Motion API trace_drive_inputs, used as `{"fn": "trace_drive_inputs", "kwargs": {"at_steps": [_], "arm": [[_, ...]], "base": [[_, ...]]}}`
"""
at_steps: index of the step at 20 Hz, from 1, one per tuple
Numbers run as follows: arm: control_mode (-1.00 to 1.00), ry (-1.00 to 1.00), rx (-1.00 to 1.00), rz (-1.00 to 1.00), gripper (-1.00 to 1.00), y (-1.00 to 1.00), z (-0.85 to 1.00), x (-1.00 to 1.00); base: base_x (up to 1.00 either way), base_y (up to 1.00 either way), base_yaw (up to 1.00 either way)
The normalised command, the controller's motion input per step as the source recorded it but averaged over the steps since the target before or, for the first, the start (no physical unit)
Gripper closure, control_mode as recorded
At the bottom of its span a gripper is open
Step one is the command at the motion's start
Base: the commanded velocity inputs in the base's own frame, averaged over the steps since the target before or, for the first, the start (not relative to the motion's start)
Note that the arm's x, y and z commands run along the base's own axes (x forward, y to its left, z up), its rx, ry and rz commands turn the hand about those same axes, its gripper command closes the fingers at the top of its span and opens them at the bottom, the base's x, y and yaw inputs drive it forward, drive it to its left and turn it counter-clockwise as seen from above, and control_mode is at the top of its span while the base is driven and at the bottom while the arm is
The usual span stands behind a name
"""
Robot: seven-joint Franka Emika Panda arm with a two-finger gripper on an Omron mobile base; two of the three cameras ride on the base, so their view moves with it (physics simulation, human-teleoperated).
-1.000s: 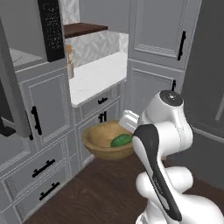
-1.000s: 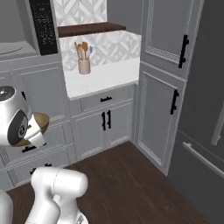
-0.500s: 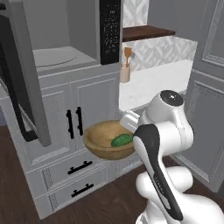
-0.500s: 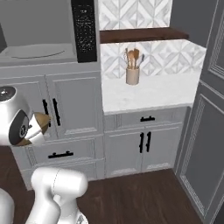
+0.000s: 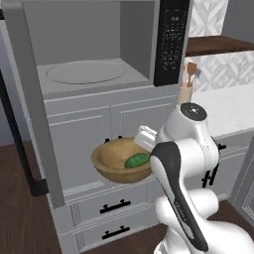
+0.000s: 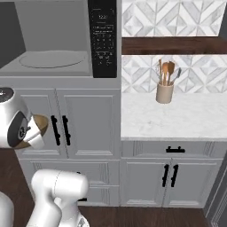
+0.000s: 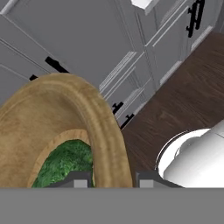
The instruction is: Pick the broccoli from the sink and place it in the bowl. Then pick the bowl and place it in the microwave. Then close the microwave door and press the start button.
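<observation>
Below the open microwave (image 5: pixel 89 59), the tool (image 7: pixel 111 178) grips the bowl's (image 5: pixel 116 158) rim, broccoli (image 5: pixel 137 160) inside.

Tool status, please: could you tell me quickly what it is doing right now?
Tool: closed on the rim of the wooden bowl, with the broccoli inside.

The broccoli (image 5: pixel 137 160) lies in the bowl (image 5: pixel 115 158) — below the microwave (image 5: pixel 94 74), before the cabinet doors (image 5: pixel 99 134).
</observation>
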Motion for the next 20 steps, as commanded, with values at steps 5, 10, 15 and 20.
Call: {"fn": "trace_drive_inputs", "kwargs": {"at_steps": [5,10,15,20], "arm": [[1.00,0.00,0.00,0.00,1.00,0.00,0.00,0.00],[1.00,0.00,0.00,0.00,1.00,0.00,0.00,0.00],[1.00,0.00,0.00,0.00,1.00,0.00,0.00,0.00],[1.00,0.00,0.00,0.00,1.00,0.00,0.00,0.00]], "base": [[0.60,0.00,0.00],[0.48,0.00,0.05],[0.17,0.02,0.19],[0.59,0.00,0.17]]}}
